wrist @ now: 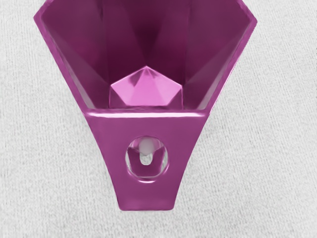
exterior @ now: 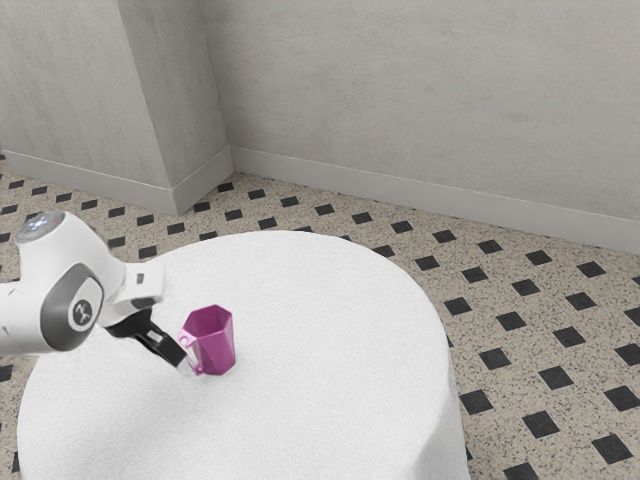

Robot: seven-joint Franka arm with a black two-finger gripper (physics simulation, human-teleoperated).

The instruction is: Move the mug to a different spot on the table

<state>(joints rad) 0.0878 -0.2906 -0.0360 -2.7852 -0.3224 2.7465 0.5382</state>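
A white, seven-joint robot arm (exterior: 60, 300) reached in from the exterior view's left, low over a round table covered in a white, slightly grainy surface (exterior: 330, 330). Its black two-finger gripper (exterior: 176, 350) sloped downward toward the exterior view's right and ended right at the handle side of a glossy magenta mug with flat, faceted walls and an angular rim (exterior: 212, 338). From that camera the gripper's tip and the mug's handle (exterior: 191, 356) ran together, so it could not be told whether the gripper was wide, narrow or clamped on the handle.

The mug stood upright on the table, mouth open to the ceiling, on the part of the tabletop toward the exterior view's left, well in from the rim. Its handle pointed back toward the arm, and its body lay on the far side of the gripper from the arm.

In the wrist view the magenta mug (wrist: 148, 54) lay directly under the hand, seen from above. Its dark interior narrowed down to a paler, faceted bottom (wrist: 144, 88). The broad, tapering handle (wrist: 147, 193) came off the nearest wall toward the camera, with a rounded hole (wrist: 146, 157) through it. White tabletop (wrist: 39, 173) showed on both sides of the mug.

Around the table lay a speckled beige floor with small black diamond tiles (exterior: 520, 290), and behind it stood pale grey walls with a white skirting board (exterior: 420, 190).
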